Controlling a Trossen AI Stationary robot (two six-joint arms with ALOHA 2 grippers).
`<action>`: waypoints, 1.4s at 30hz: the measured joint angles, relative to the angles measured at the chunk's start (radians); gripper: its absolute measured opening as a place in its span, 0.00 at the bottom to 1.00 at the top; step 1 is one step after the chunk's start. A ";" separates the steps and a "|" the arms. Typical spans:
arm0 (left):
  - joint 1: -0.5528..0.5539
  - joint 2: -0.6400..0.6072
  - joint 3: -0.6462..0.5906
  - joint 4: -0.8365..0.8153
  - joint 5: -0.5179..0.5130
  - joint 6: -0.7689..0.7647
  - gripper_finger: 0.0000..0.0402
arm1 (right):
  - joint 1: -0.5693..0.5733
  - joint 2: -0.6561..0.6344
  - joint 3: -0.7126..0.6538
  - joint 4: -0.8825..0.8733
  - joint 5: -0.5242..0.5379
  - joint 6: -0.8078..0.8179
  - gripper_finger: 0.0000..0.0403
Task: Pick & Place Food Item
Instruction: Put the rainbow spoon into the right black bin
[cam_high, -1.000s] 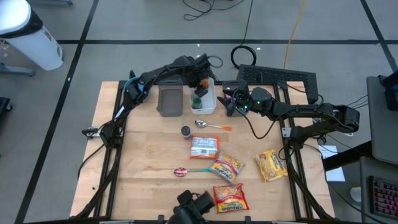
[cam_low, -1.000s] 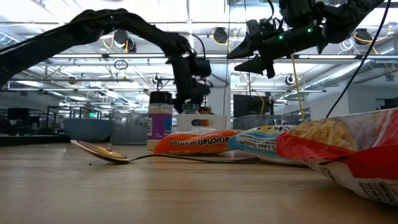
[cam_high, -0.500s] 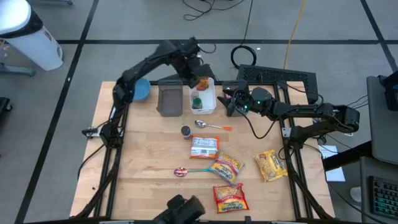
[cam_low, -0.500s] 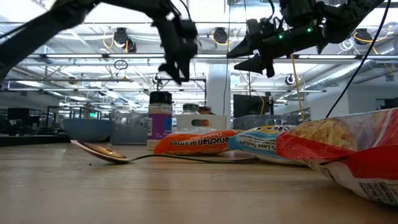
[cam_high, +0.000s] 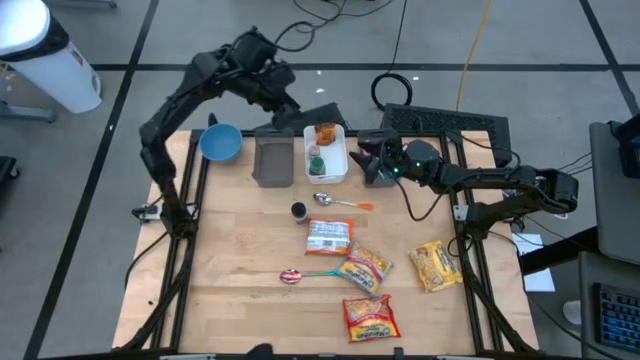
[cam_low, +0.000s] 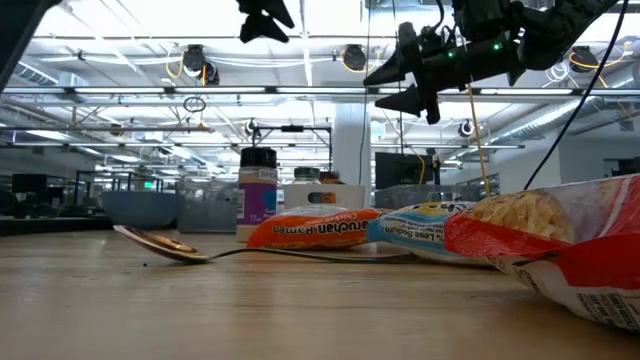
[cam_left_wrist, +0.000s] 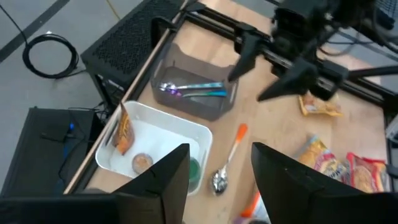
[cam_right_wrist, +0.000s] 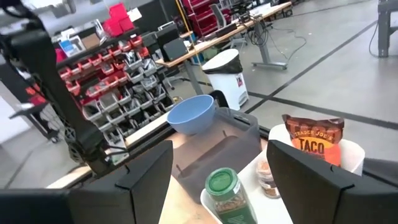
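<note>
Placed item: orange taco seasoning packet (cam_high: 325, 133) stands inside white rectangular plastic bin (cam_high: 339, 172).
Left gripper (cam_high: 283, 103): raised behind the table's far edge, fingers apart, empty.
Right gripper (cam_high: 366, 165): beside bin, spread, empty.
Remaining: ramen packets (cam_high: 363, 268) on wooden table (cam_high: 240, 260).

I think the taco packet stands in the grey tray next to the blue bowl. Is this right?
Not quite. The taco packet stands in the white tub, as the high view shows. The grey tray next to the blue bowl is empty.
</note>
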 joint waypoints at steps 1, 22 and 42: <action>0.000 -0.024 -0.036 0.008 0.001 0.001 0.44 | 0.000 0.000 0.000 0.001 0.000 0.010 0.63; -0.044 -1.013 -1.484 0.985 0.068 -0.381 0.42 | 0.002 0.000 0.000 0.003 0.062 0.152 0.63; -0.172 -1.425 -2.009 0.940 0.312 -0.758 0.42 | 0.211 0.243 0.019 0.296 0.117 0.375 0.63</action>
